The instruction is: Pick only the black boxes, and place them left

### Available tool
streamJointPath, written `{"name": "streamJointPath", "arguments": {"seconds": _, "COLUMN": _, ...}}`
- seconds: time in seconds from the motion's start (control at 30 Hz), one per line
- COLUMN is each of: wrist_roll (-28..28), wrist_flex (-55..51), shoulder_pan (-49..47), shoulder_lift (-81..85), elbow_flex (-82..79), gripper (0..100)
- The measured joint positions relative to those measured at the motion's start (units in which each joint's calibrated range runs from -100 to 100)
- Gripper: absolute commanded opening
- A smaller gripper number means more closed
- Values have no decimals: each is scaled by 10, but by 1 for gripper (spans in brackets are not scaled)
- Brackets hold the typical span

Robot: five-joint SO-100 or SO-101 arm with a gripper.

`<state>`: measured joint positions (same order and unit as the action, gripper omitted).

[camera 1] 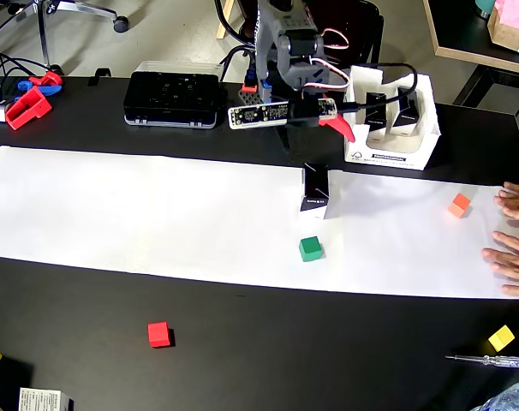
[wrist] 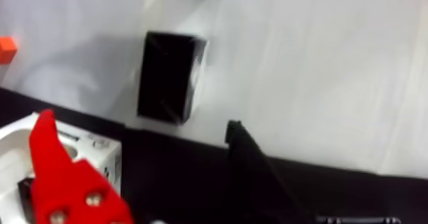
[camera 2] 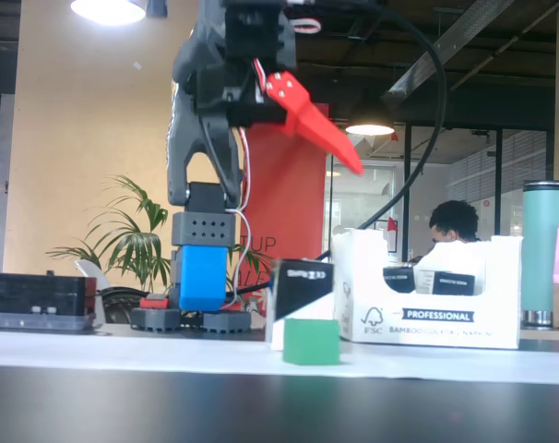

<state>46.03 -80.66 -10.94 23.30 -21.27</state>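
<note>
One black box (camera 1: pixel 315 190) with a white side face stands on the white paper (camera 1: pixel 140 214). It also shows in the fixed view (camera 2: pixel 298 291) and in the wrist view (wrist: pixel 169 77). Two more black boxes (camera 1: pixel 375 111) (camera 1: pixel 405 113) sit in the white bin (camera 1: pixel 426 128). My gripper (camera 1: pixel 347 125) hangs in the air behind the lone box, between it and the bin. It is open and empty. In the wrist view (wrist: pixel 139 122) the red finger (wrist: pixel 57 169) and the black finger (wrist: pixel 255 160) stand wide apart. In the fixed view the gripper (camera 2: pixel 349 161) is higher than the box.
A green cube (camera 1: pixel 310 248) lies just in front of the box, an orange cube (camera 1: pixel 459 205) to the right. A red cube (camera 1: pixel 159 334) and a yellow cube (camera 1: pixel 500 337) lie on the black table. A person's hands (camera 1: pixel 516 244) rest at the right edge. A screwdriver (camera 1: pixel 486 360) lies nearby.
</note>
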Motion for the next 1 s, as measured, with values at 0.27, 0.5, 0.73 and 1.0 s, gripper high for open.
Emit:
{"name": "streamJointPath", "arguments": {"seconds": 0.27, "wrist_roll": -12, "wrist_flex": 131, "shoulder_pan": -8, "shoulder_lift": -104, "elbow_flex": -33, "gripper": 51}}
{"name": "streamJointPath", "arguments": {"seconds": 0.5, "wrist_roll": -91, "wrist_flex": 155, "shoulder_pan": -96, "shoulder_lift": -200, "elbow_flex": -34, "gripper": 50}}
{"name": "streamJointPath", "arguments": {"seconds": 0.73, "wrist_roll": -127, "wrist_flex": 212, "shoulder_pan": -163, "shoulder_lift": -310, "elbow_flex": -11, "gripper": 18}}
{"name": "streamJointPath", "arguments": {"seconds": 1.0, "wrist_roll": -221, "wrist_flex": 159, "shoulder_pan": -298, "shoulder_lift": -314, "elbow_flex": 71, "gripper": 17}}
